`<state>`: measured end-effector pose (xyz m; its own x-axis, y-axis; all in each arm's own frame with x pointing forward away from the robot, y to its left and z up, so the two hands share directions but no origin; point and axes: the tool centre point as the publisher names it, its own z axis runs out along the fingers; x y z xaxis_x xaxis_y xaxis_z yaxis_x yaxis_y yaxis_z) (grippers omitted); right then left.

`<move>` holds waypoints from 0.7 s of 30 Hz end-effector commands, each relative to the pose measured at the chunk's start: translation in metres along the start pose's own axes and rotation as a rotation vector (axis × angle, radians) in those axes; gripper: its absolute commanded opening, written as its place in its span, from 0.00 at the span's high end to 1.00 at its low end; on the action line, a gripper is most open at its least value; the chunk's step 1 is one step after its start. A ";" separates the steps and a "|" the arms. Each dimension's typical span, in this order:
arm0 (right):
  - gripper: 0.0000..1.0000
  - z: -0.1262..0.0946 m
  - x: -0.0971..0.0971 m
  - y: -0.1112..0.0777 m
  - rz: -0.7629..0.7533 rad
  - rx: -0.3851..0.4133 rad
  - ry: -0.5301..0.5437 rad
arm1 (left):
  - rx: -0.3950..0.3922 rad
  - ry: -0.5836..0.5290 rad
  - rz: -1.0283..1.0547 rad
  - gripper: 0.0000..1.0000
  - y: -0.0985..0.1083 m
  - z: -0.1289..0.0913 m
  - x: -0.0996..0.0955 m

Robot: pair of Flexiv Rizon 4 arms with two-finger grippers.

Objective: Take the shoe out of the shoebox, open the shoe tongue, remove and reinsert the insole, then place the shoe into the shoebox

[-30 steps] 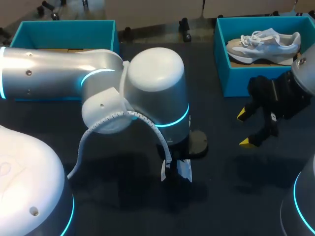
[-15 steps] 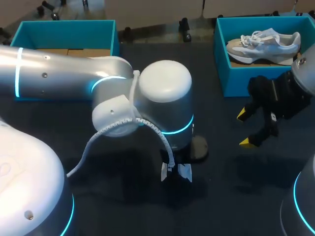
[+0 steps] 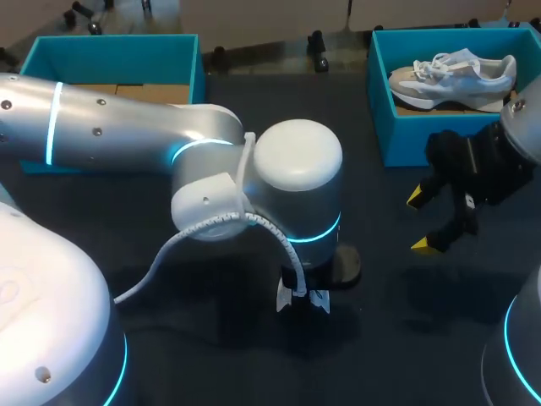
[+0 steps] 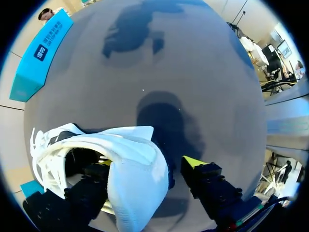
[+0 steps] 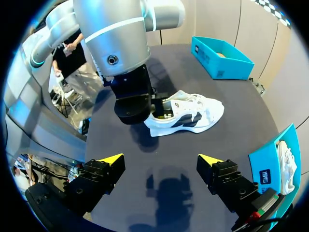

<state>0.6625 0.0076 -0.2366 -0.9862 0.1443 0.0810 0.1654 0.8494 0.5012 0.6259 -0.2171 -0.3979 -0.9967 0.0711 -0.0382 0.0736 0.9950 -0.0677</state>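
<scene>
Surface: dark surface (image 3: 473, 288); the teal shoebox (image 3: 382, 127) at its right edge holds a second sneaker (image 3: 456, 72)
Head view: left arm (image 3: 296, 169) covers most of the white shoe (image 3: 303, 298) mid-surface; right gripper (image 3: 420, 222) near the shoebox, jaws apart
Left wrist view: left gripper (image 4: 148, 162) jaws apart, 1 finger inside the heel opening, the other just outside, not touching
Right wrist view: shoe on the surface, ahead of the right gripper

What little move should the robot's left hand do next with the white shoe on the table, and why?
Probably close the left gripper on the shoe at its heel. One finger sits inside the shoe and the other outside with a gap, so nothing grips it yet. The right gripper hangs open, away from it.
</scene>
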 end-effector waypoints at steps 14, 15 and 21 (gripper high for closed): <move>0.00 0.001 0.001 -0.001 0.000 0.000 -0.002 | -0.050 0.030 -0.001 1.00 0.011 0.003 0.004; 0.00 0.001 0.001 -0.001 0.000 0.000 -0.002 | -0.060 0.039 -0.003 1.00 0.011 0.002 0.005; 0.00 0.001 0.001 -0.001 0.000 0.000 -0.002 | -0.106 0.059 0.011 1.00 0.018 -0.012 0.007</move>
<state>0.6625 0.0076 -0.2366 -0.9862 0.1442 0.0810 0.1654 0.8494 0.5012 0.6186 -0.1978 -0.3985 -0.9967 0.0790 0.0175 0.0793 0.9967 0.0155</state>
